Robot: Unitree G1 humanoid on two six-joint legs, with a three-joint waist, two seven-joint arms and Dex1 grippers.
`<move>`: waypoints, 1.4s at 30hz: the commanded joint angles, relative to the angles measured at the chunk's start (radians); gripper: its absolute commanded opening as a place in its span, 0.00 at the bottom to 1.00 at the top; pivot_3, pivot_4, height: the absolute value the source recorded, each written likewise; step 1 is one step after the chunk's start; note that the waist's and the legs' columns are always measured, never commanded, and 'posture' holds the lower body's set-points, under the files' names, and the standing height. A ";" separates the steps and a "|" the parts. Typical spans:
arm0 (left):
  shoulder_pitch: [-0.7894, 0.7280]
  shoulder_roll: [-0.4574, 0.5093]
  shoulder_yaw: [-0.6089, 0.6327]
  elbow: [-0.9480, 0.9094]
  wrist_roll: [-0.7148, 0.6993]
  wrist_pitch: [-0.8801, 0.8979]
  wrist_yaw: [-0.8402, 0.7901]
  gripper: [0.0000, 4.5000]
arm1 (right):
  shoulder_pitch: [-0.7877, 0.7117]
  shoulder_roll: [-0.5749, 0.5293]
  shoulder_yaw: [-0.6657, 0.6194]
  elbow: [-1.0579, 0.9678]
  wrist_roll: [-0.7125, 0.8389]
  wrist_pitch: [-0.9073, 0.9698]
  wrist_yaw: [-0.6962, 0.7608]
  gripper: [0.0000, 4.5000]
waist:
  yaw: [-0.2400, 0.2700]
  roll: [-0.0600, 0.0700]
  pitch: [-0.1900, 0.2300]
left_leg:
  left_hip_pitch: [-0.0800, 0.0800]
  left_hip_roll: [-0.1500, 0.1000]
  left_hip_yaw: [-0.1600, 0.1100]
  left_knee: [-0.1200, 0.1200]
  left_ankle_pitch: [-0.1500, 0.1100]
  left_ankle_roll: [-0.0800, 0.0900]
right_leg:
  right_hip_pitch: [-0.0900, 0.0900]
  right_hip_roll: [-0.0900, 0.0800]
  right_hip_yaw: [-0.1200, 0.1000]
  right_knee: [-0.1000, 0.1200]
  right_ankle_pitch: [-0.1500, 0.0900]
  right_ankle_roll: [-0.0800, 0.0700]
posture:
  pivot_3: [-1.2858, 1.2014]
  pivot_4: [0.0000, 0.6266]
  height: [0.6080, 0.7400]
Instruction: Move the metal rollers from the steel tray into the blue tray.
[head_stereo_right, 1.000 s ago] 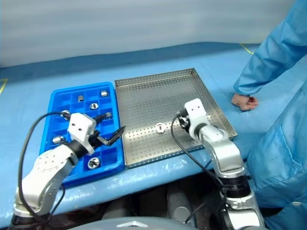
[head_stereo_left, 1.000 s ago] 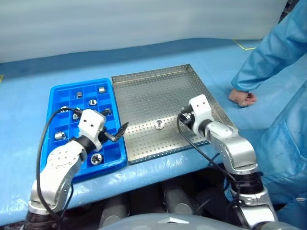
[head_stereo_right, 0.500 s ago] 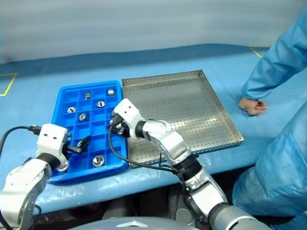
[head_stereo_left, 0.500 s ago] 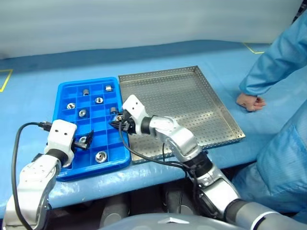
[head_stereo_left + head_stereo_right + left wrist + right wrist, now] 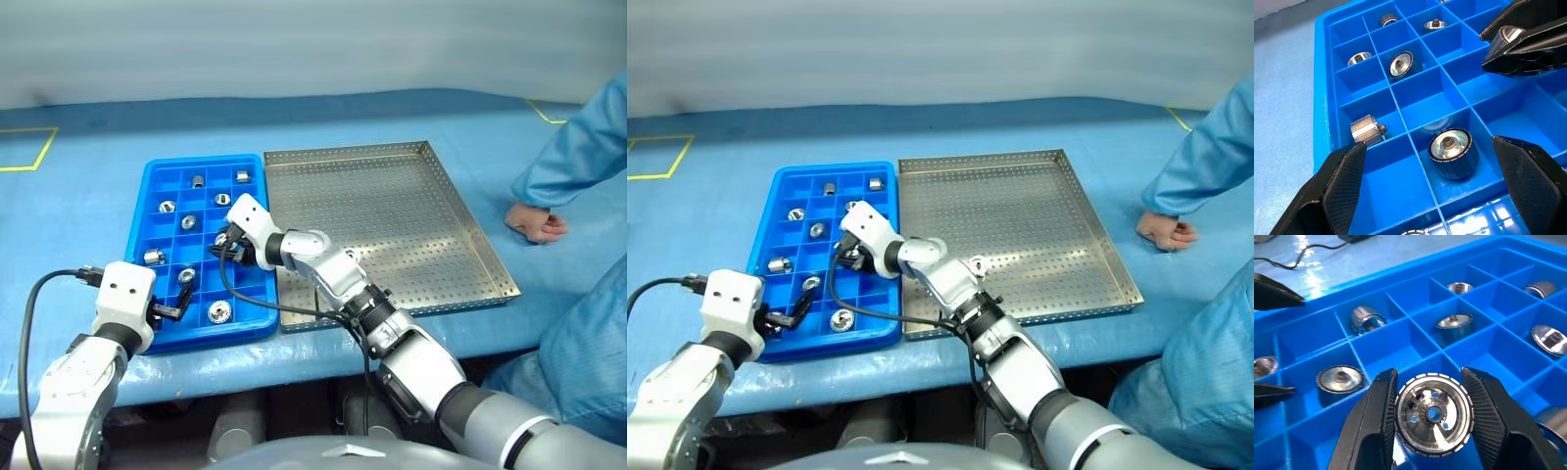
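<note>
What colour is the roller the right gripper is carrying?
Shiny silver metal roller, with a ridged rim and central hole; clearest in the right wrist view, between the black fingers.

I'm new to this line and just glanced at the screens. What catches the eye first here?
The right gripper, reaching across over the blue tray, is shut on a shiny metal roller above its compartments, several of which hold rollers. Beside it lies the steel tray. At the table's right edge rests a person's hand.

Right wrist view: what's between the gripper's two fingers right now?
A metal roller, clamped face-on between the right gripper fingers, hangs over the blue tray compartments. The left wrist view shows it too.
</note>
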 commanded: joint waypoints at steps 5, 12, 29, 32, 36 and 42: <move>-0.018 -0.006 -0.024 -0.015 0.000 -0.037 -0.012 1.00 | -0.002 0.060 -0.072 -0.080 0.022 -0.025 -0.037 0.67 | -0.001 0.000 0.000 | 0.000 0.000 -0.001 -0.001 0.000 0.000 | 0.000 0.000 -0.001 0.000 -0.001 -0.001 | 0.54 0.24 1.00; -0.091 -0.021 -0.086 0.007 -0.030 -0.068 -0.046 1.00 | 0.135 -0.057 -0.118 -0.395 0.028 0.135 -0.086 0.67 | 0.003 0.000 0.000 | 0.000 0.000 -0.002 -0.001 0.000 -0.001 | 0.000 0.000 -0.002 0.000 -0.001 -0.001 | 0.52 0.24 1.00; -0.319 -0.017 -0.227 0.141 -0.078 -0.145 -0.155 1.00 | 0.498 -0.311 -0.225 -0.870 0.064 0.564 -0.177 0.67 | -0.072 0.001 0.000 | 0.000 0.000 0.001 0.002 0.000 0.000 | 0.001 0.008 0.001 0.001 -0.003 0.001 | 0.45 0.24 1.00; -0.333 -0.008 -0.228 0.144 -0.076 -0.144 -0.158 1.00 | 0.491 -0.279 -0.234 -0.792 0.051 0.524 -0.206 0.67 | -0.089 0.000 0.000 | 0.000 0.001 0.001 0.002 0.000 0.000 | 0.001 0.008 0.002 0.001 -0.003 0.001 | 0.45 0.24 1.00; -0.324 0.003 -0.213 0.127 -0.075 -0.133 -0.148 1.00 | 0.471 -0.263 -0.229 -0.679 0.019 0.452 -0.239 0.67 | -0.100 0.000 0.000 | 0.000 0.000 0.000 0.002 0.000 0.000 | 0.001 0.008 0.004 0.001 -0.002 0.002 | 0.46 0.24 1.00; -0.292 0.010 -0.198 0.100 -0.078 -0.129 -0.129 1.00 | 0.465 -0.283 -0.200 -0.612 -0.019 0.402 -0.239 0.63 | -0.095 0.000 0.000 | 0.001 0.000 0.000 0.002 0.000 0.000 | 0.001 0.008 0.005 0.001 -0.002 0.003 | 0.47 0.24 1.00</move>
